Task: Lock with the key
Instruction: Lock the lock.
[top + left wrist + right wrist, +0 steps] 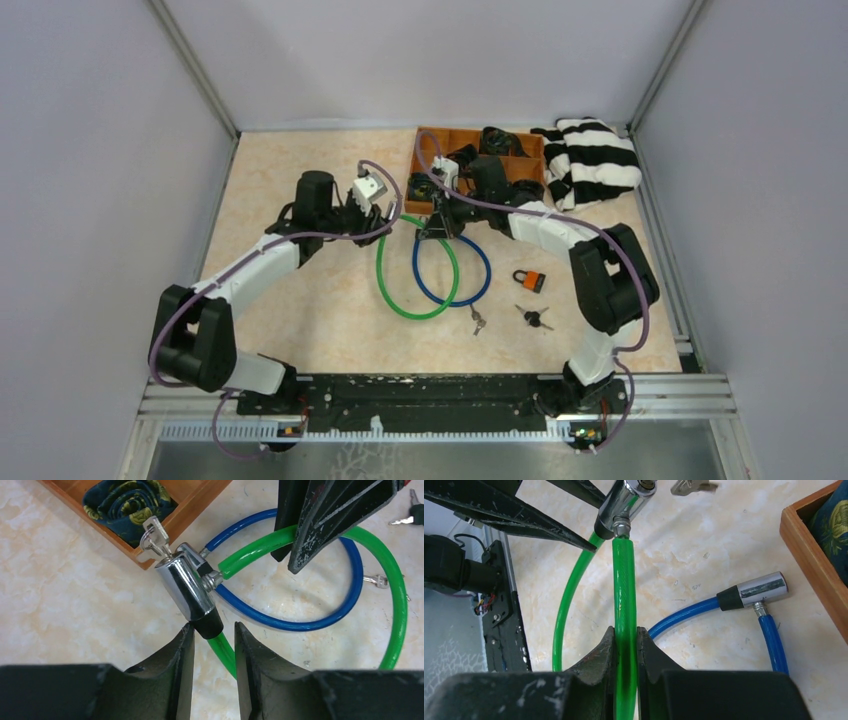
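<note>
A green cable lock is held looped above the table. Its chrome cylinder has a black end cap, and a key on a ring sticks out of its top end. My left gripper stands open. The black cap sits just at its fingertips, against the left finger, with a gap to the right one. The green cable runs down between the fingers. My right gripper is shut on the green cable a short way behind the cylinder. In the top view both grippers meet at the loop's top.
A blue cable lock overlaps the green one, its chrome cylinder lying near a wooden tray of rolled cloths. An orange padlock and loose keys lie near the right arm. A striped cloth sits at the back right.
</note>
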Robot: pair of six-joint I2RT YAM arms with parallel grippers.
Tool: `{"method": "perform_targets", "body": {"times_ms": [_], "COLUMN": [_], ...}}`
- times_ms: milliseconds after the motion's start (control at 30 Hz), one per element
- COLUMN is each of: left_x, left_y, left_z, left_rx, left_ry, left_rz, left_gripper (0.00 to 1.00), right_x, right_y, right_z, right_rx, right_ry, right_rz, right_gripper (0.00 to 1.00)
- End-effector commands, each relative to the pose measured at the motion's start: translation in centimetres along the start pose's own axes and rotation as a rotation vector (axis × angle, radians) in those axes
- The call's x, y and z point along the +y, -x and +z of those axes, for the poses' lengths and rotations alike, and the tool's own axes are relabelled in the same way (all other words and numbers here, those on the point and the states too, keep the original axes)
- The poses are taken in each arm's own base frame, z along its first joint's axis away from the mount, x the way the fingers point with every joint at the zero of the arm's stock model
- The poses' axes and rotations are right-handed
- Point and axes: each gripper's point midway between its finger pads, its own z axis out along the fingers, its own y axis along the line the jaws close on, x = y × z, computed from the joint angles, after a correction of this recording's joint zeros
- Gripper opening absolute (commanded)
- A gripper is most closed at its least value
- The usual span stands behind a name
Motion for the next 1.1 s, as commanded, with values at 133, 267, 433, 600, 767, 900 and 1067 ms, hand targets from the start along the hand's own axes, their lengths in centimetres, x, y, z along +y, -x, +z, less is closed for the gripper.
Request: {"method": "perform_targets", "body": {"times_ms": [133, 267, 433, 600, 767, 900, 1067], "left_x": [-5.9, -5.6, -4.5, -2.8, -2.3, -3.7, -5.0], "left_y": [2.6, 2.9, 3.3, 3.6, 3.0, 2.4, 1.6], "left_z": [-0.6, -1.0, -1.6, -2.2, -2.4, -2.6, -3.1], "left_rx": [-0.086, -0.099, -0.117, -0.139, -0.122, -0.113, -0.098], "left_ry": [-0.283, -0.284, -0.237, -0.148, -0.122, -0.204, -0.275], "left_rz": [-0.014, -0.036, -0.061, -0.065, -0.027, -0.014, -0.006], "left_gripper": [0.45, 0.48, 0.49, 0.50, 0.49, 0.49, 0.55], "right_x": [7.6, 8.0, 7.8, 7.5, 7.4, 7.4, 7.3], "right_y": [7.7, 7.0, 6.1, 5.1, 4.6, 4.7, 4.8], "right_z": [-2.7, -2.9, -2.8, -2.7, -2.6, -2.5, -2.6], "right_rx": [-0.240, -0.239, -0.225, -0.206, -0.203, -0.211, -0.217], "right_ry": [0.179, 0.200, 0.200, 0.195, 0.202, 0.200, 0.191], "right_rz": [-0.389, -0.404, -0.406, -0.403, -0.399, -0.392, -0.390], "right_gripper": [0.00, 0.00, 0.00, 0.00, 0.00, 0.00, 0.00]}}
